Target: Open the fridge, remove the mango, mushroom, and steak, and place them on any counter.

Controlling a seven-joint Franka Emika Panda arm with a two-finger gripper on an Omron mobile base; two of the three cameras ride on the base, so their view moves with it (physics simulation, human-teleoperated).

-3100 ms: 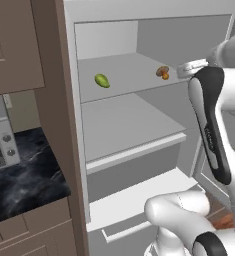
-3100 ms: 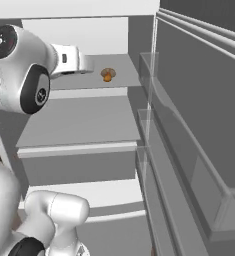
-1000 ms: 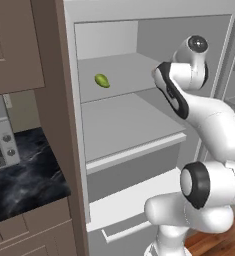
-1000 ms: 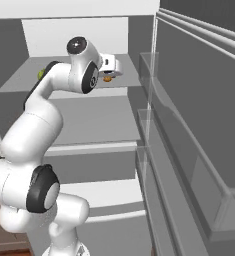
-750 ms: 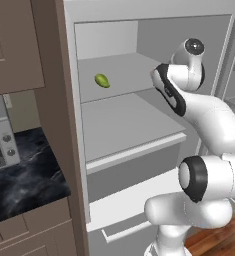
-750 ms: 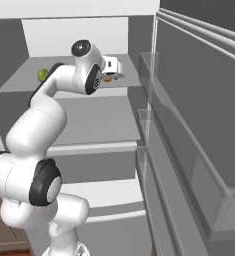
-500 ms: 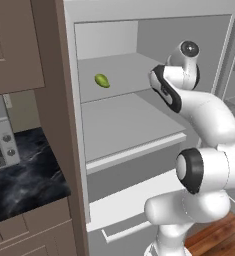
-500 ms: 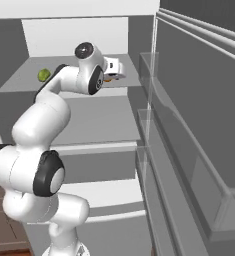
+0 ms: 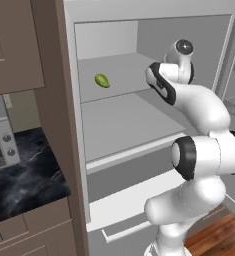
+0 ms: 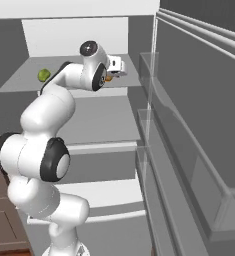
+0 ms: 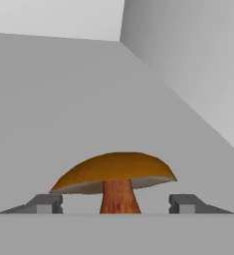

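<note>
Orange-brown and glossy, the mushroom lies on its side on the top shelf of the fridge, its reddish stem pointing to the front. In the hand view its stem foot is hidden behind the grey band along the bottom of the picture, so where the stem ends cannot be seen. In the right base view it is only an orange speck behind the arm's wrist, hard to make out.

The gripper is level with the stem, 1 finger on each side. The fingertips stand apart with clear gaps to the stem, and the cap's rim reaches out nearly across both of them. No contact with the mushroom is visible, and whether the tips touch the cap's underside cannot be told.

The mango lies well apart, toward the left edge of the same shelf, also seen as a green oval in the right base view. The stretch of shelf between the 2 items is bare. The mushroom sits toward the right of the shelf, near its front edge, with the fridge's side wall close on the right and the back wall behind. The door stands open on the right. The counter, black with white veins, lies to the left of the fridge, below shelf level.
</note>
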